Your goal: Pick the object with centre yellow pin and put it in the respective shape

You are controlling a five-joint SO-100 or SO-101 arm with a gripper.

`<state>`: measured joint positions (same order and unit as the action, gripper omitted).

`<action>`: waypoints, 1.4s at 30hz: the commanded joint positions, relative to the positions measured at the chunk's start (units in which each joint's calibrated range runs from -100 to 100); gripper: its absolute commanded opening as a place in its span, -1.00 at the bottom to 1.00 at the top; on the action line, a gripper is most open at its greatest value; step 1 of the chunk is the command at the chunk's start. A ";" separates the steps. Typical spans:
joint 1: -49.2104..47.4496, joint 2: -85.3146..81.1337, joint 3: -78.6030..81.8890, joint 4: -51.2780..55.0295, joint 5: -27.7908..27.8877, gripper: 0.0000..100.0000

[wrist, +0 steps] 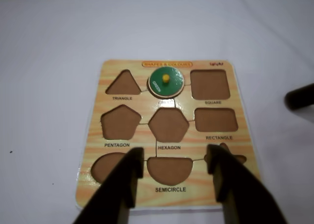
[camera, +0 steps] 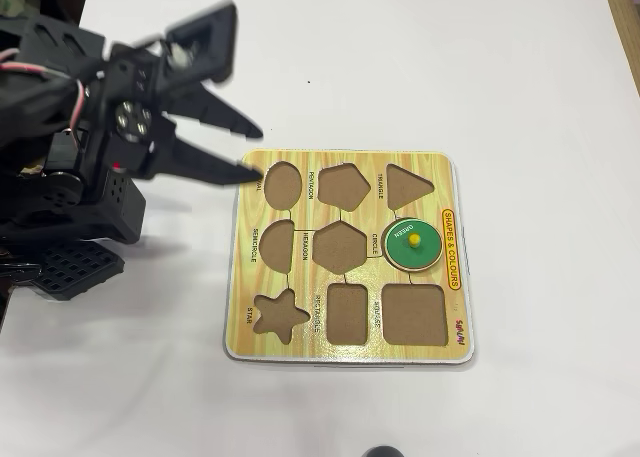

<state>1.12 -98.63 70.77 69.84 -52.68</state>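
Green disc (wrist: 166, 82) with a yellow pin (wrist: 166, 78) at its centre sits in the circle recess of the wooden shape board (wrist: 93, 136), in the middle of the board's top row as the wrist view shows it, between the empty triangle recess (wrist: 124, 83) and the empty square recess (wrist: 210, 84). From overhead the same disc (camera: 412, 244) lies toward the right side of the board (camera: 445, 192), its pin (camera: 414, 239) standing up, with the printed title strip just beside it. Every other recess is bare brown: pentagon, hexagon (wrist: 168, 124), rectangle, semicircle (wrist: 170, 169), oval and star (camera: 279, 315). The board lies flat on a white table (wrist: 49, 87). The gripper (wrist: 174, 158) hovers over the board's near edge in the wrist view, its two dark fingers spread wide apart with the semicircle recess showing between them, and it holds nothing. In the overhead view the gripper (camera: 255, 150) reaches in from the left, fingertips parted near the board's upper left corner by the oval recess (camera: 282, 185), well apart from the disc.
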 commanded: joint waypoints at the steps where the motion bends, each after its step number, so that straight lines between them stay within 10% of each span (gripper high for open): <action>1: 0.44 -0.20 6.12 0.26 0.22 -0.70; 42: 1.12 0.05 27.97 5.96 0.80 -0.98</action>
<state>2.15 -99.74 98.38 75.24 -52.21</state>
